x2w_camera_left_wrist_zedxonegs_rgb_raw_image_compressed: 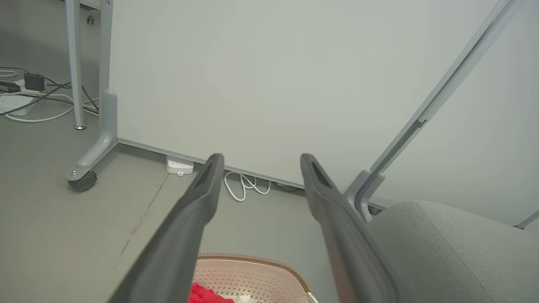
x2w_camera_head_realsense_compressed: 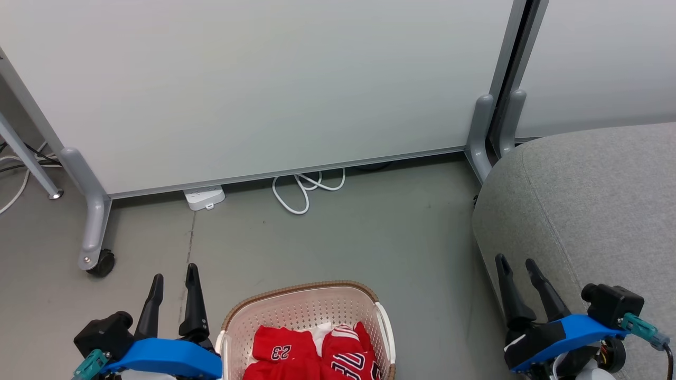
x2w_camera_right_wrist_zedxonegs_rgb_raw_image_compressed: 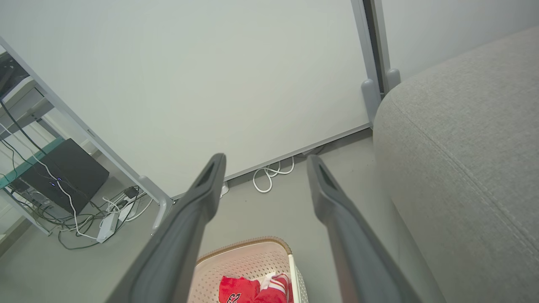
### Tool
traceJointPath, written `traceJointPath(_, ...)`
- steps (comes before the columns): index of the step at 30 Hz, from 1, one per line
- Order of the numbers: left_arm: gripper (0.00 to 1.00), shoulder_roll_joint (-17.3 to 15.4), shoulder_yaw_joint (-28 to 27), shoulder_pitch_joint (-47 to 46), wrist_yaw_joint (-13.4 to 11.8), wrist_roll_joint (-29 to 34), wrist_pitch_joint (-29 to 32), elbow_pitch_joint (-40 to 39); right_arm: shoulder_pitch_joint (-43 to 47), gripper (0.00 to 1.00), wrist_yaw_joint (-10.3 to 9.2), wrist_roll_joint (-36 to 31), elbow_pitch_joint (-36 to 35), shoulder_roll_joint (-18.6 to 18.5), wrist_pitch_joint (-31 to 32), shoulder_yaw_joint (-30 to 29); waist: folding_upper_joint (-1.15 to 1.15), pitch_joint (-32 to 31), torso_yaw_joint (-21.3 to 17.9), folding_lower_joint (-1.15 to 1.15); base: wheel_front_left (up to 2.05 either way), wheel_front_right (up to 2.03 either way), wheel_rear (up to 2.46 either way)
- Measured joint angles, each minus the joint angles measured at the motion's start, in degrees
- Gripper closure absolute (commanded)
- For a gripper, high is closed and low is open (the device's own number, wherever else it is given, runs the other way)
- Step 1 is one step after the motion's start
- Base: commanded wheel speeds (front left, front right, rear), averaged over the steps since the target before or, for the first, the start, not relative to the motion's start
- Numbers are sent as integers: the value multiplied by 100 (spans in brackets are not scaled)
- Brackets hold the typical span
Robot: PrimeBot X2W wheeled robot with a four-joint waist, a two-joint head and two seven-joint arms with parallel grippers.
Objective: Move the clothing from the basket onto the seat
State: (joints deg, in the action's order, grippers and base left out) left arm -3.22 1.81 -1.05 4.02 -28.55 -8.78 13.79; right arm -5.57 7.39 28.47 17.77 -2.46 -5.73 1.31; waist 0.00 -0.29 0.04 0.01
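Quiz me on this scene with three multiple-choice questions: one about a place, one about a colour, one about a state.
1. On which side of the small cream perforated plastic basket does the large grey fabric seat stand?
A) the robot's right
B) the robot's left
C) between the basket and the robot

2. What colour are the white-trimmed basketball garments in the basket?
A) blue
B) red
C) green

3. How are the dark two-fingered left claw and right claw?
A) both shut on cloth
B) one open, one shut
C) both open, holding nothing

Answers:
1 A, the seat sits at the head view's right, the basket at bottom centre.
2 B, red cloth bearing a black 23.
3 C, each is spread apart with nothing between.
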Motion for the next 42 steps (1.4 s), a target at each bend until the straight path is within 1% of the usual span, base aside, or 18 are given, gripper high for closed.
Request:
traceJointPath(21,0,20,41,20,0,878,-283,196,-14,0,1,-1148,46,-10,-132,100,0,-10,4,0,0,0,0)
traceJointPath(42,0,31,25,23,1,1543,-510,272,-94,0,3,-2022,113,-20,-346,196,0,-6,-19,-1,0,0,0)
